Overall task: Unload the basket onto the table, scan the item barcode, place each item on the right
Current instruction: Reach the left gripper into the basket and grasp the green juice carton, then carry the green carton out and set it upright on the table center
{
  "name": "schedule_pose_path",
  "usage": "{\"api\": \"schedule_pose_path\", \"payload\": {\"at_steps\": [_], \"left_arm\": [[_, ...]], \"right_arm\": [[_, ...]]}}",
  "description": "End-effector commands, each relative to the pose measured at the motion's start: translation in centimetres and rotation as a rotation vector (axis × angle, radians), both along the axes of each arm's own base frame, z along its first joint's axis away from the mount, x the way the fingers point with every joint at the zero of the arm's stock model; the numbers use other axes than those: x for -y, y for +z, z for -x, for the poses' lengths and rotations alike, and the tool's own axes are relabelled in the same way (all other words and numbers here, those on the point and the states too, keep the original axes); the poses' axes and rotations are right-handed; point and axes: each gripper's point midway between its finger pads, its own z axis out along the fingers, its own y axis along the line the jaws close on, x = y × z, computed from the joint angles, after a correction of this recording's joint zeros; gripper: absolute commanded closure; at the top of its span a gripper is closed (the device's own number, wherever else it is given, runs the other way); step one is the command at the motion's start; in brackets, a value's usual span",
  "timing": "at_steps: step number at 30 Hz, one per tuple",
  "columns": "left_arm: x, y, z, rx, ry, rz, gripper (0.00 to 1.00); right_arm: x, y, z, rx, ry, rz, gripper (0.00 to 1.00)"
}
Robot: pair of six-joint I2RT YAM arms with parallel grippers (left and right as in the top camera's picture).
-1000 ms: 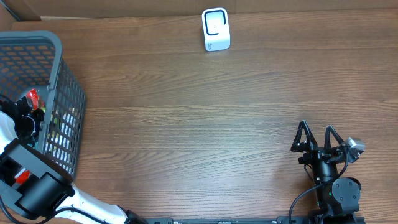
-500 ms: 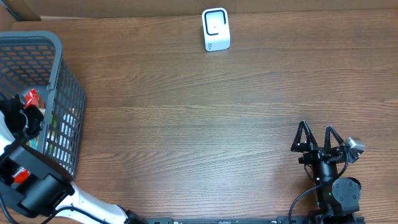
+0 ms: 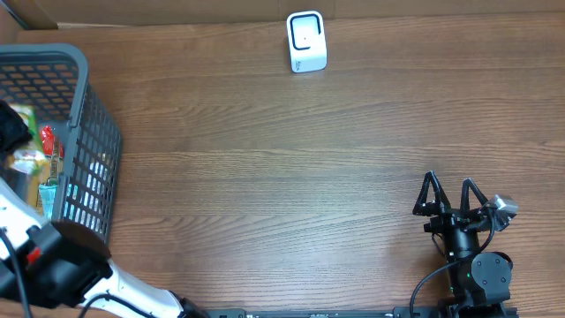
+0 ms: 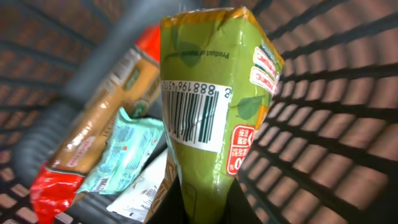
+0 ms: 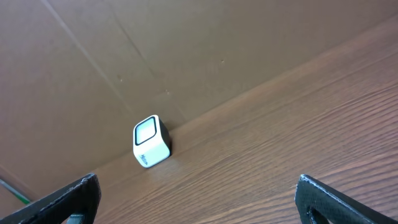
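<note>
In the left wrist view a green packet (image 4: 211, 112) stands upright between the dark fingers (image 4: 171, 205) of my left gripper (image 4: 202, 200), which is shut on its lower end. Its white barcode label (image 4: 193, 118) faces the camera. From overhead, the left gripper (image 3: 9, 128) sits inside the grey basket (image 3: 84, 97) at the table's left edge, mostly cut off by the frame. The white scanner (image 3: 306, 41) stands at the far edge of the table, also seen in the right wrist view (image 5: 151, 142). My right gripper (image 3: 451, 196) rests open and empty at the near right.
Under the green packet in the basket lie a tan and red packet (image 4: 93, 137), a teal packet (image 4: 124, 149) and a white one (image 4: 140, 196). The basket's mesh wall (image 4: 323, 124) rises close on the right. A brown cardboard wall (image 5: 186, 50) backs the table.
The left gripper has moved up, carrying the green packet with it. The right arm has not moved.
</note>
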Motion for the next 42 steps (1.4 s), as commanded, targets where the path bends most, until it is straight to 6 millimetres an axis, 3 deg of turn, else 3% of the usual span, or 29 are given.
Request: {"api": "schedule_pose_path", "payload": {"at_steps": [1, 6, 7, 10, 14, 19, 23, 32, 42], "left_arm": [[4.3, 8.8, 0.0, 0.213, -0.028, -0.106, 0.96], [11.1, 12.8, -0.1, 0.318, -0.151, -0.117, 0.96], [13.3, 13.3, -0.1, 0.333, -0.187, -0.097, 0.96], [18.1, 13.6, -0.2, 0.347, -0.301, -0.020, 0.96], [24.6, 12.0, -0.1, 0.281, -0.445, 0.100, 0.95], [32.1, 8.4, -0.2, 0.164, -0.637, 0.179, 0.96], [36.6, 5.1, -1.2, 0.116, -0.708, 0.228, 0.96], [47.5, -6.2, -2.6, 0.098, -0.799, 0.333, 0.96], [53.7, -15.2, -1.5, 0.109, -0.653, 0.506, 0.96]], "right_arm": [[0.2, -0.1, 0.0, 0.006, -0.010, 0.001, 0.00], [0.2, -0.1, 0.0, 0.006, -0.010, 0.001, 0.00], [0.2, -0.1, 0.0, 0.006, -0.010, 0.001, 0.00], [0.2, -0.1, 0.0, 0.006, -0.010, 0.001, 0.00], [0.2, -0.1, 0.0, 0.006, -0.010, 0.001, 0.00], [0.2, -0.1, 0.0, 0.006, -0.010, 0.001, 0.00], [0.2, -0.1, 0.0, 0.006, -0.010, 0.001, 0.00], [0.2, -0.1, 0.0, 0.006, -0.010, 0.001, 0.00], [0.2, -0.1, 0.0, 0.006, -0.010, 0.001, 0.00]]}}
